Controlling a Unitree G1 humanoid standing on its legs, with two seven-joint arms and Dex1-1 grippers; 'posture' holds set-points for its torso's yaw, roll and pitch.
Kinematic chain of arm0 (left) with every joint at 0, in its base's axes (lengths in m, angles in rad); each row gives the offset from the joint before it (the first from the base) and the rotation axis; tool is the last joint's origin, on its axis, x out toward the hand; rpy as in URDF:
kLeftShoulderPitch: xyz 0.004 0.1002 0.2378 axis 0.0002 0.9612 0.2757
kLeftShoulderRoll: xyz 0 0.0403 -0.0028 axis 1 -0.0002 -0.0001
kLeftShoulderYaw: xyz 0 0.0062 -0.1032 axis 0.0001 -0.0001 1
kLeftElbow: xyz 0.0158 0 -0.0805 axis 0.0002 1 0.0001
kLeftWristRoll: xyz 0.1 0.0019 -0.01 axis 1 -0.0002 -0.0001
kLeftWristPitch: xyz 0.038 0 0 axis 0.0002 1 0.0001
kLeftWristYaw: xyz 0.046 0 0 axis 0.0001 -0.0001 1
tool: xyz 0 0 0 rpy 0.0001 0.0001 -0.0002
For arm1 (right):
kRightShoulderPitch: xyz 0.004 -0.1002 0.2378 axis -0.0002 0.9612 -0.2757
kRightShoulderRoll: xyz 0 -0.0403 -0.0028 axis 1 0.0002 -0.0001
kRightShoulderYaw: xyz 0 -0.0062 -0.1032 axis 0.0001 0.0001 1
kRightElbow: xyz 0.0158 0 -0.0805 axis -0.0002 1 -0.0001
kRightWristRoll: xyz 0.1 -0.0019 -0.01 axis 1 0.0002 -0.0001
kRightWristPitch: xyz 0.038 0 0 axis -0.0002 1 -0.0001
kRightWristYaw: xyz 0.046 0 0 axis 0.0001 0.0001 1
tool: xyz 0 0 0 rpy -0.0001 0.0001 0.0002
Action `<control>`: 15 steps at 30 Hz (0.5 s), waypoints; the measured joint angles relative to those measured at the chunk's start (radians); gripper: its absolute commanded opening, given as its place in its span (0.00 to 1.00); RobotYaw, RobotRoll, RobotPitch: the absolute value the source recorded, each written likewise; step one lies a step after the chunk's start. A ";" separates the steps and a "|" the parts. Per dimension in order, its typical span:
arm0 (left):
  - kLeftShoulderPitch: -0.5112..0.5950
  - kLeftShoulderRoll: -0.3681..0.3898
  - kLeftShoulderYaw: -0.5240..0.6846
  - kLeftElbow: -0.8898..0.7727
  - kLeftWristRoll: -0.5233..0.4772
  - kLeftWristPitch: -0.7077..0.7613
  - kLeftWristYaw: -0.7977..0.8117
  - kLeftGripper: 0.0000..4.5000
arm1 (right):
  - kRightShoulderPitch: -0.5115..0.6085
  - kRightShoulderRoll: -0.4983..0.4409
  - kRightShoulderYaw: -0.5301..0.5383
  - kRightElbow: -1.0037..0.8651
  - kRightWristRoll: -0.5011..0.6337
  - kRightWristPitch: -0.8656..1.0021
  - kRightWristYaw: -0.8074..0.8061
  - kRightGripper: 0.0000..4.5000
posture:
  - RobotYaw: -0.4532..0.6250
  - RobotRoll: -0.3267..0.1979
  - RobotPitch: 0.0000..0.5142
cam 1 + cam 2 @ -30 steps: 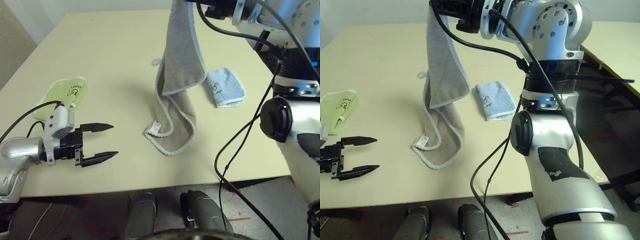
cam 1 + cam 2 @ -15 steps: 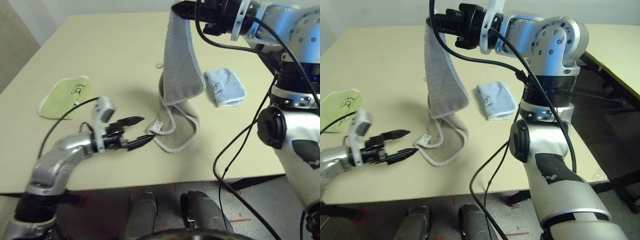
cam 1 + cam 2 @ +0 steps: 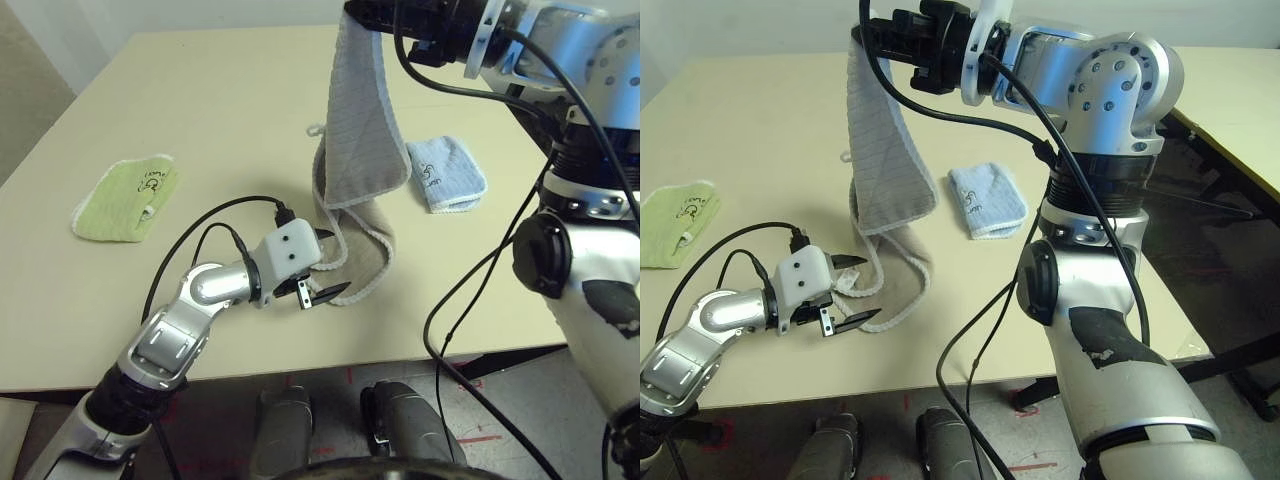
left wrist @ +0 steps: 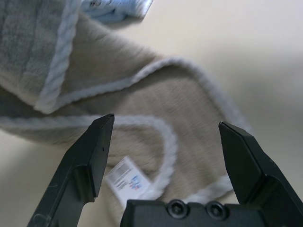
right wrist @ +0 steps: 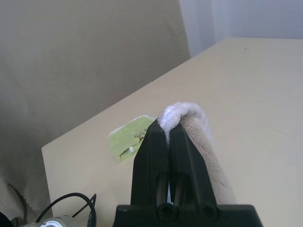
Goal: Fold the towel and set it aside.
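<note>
The beige towel (image 3: 360,130) with white edging hangs from my right gripper (image 5: 169,128), which is shut on its top corner high above the table. The towel's lower end is crumpled on the tabletop, its white label (image 4: 127,177) facing up. My left gripper (image 3: 328,265) is open and low over the table, its fingers (image 4: 92,153) straddling the towel's lower hem beside the label without closing on it.
A folded light-green towel (image 3: 122,195) lies at the left of the table (image 3: 220,110). A folded light-blue towel (image 3: 446,172) lies just right of the hanging towel. Black cables (image 3: 470,290) dangle from the right arm near the table's front edge.
My left arm has reached right and forward, bringing its open gripper from beside the towel's lower edge to around the hem by the label. The right gripper still holds the towel up.
</note>
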State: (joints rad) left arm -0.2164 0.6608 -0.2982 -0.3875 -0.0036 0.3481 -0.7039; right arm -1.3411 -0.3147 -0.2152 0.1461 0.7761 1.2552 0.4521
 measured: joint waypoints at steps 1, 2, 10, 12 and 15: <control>-0.001 -0.002 0.000 0.005 0.018 0.001 0.007 1.00 | 0.001 0.000 0.000 -0.002 0.000 0.000 -0.001 0.01 | 0.36 0.62 0.20; -0.002 -0.007 0.000 0.007 0.032 0.006 0.013 1.00 | 0.002 0.000 -0.001 -0.002 0.000 0.000 -0.002 0.01 | 0.36 0.62 0.20; -0.037 -0.096 -0.026 0.066 0.067 0.077 0.027 1.00 | 0.002 0.004 -0.001 -0.003 0.001 0.000 -0.010 0.01 | 0.36 0.62 0.19; -0.039 -0.112 -0.046 0.084 0.075 0.082 0.025 1.00 | 0.002 0.005 -0.001 -0.003 0.001 0.000 -0.010 0.01 | 0.35 0.62 0.20; -0.041 -0.128 -0.061 0.119 0.083 0.083 0.020 1.00 | 0.002 0.005 -0.001 -0.003 0.001 0.000 -0.009 0.01 | 0.35 0.62 0.20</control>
State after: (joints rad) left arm -0.2573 0.5330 -0.3592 -0.2686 0.0796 0.4316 -0.6839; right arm -1.3390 -0.3097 -0.2167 0.1432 0.7769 1.2551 0.4426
